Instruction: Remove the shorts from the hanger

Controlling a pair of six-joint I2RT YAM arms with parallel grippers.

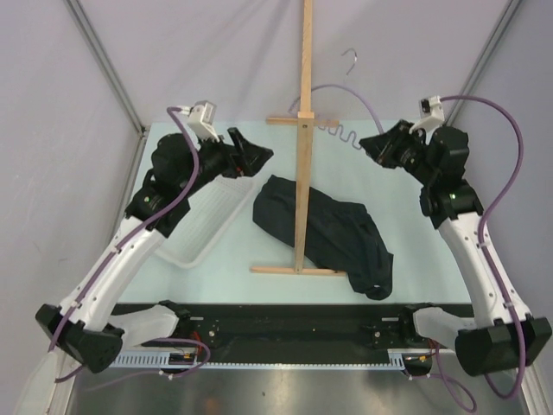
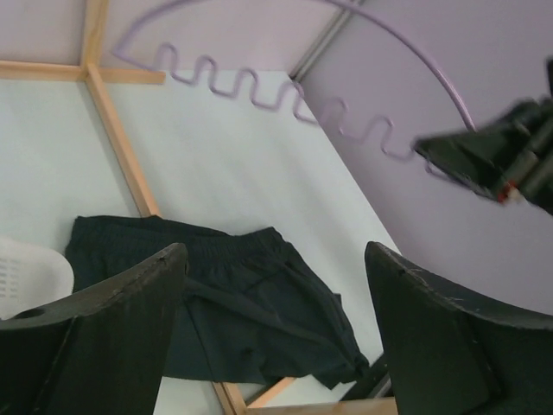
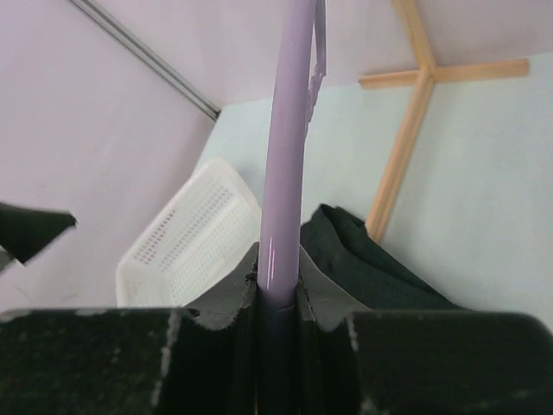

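Nearest the arm bases, the soft black fabric shorts (image 1: 346, 233) lie crumpled on the pale worktop (image 1: 415, 173) around its middle. They are draped across the foot of the tall T-shaped wooden stand (image 1: 304, 86), with one end reaching towards the near edge. Just to their left sits a white perforated plastic basket (image 1: 212, 216), which looks empty. Further back, the left gripper (image 1: 255, 154) hangs over the far end of the basket, its pincer spread wide with nothing between the fingers. Towards the far right corner, the right gripper (image 3: 278, 298) is pinching the thin lilac-purple wire hanger (image 1: 341, 86) by its arched rim. It holds the hanger aloft beside the stand's crossbar, and the wavy bottom bar is bare. No fabric touches the hanger, so the removal itself looks done and the step in hand is the wrap-up. The next move probably calls for the right arm to lower the hanger somewhere clear of the shorts and the stand, then part its fingers, while the left arm draws away without snagging the cloth.
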